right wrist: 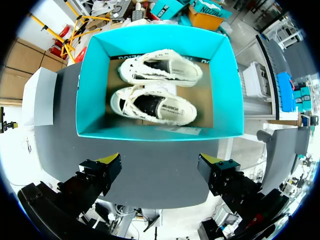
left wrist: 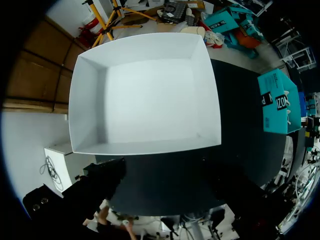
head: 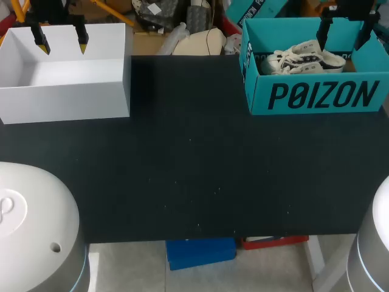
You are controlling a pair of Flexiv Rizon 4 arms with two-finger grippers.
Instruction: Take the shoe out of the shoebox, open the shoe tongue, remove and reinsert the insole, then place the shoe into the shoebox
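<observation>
Step one pending. Right gripper point(right wrist: 160, 161) above shoebox point(right wrist: 86, 90), fingers wide; left gripper point(head: 61, 39) wide too. Next: descend, pinch near shoe point(right wrist: 150, 107).

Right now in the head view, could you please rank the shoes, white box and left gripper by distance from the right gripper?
1. Shoes, close beneath the right gripper.
2. Left gripper and white box, far left: too close to call.

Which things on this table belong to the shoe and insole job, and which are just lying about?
Job: teal shoebox; two white shoes inside it; right end effector, open, near it.
Lying about: white box, near the left end effector.
</observation>
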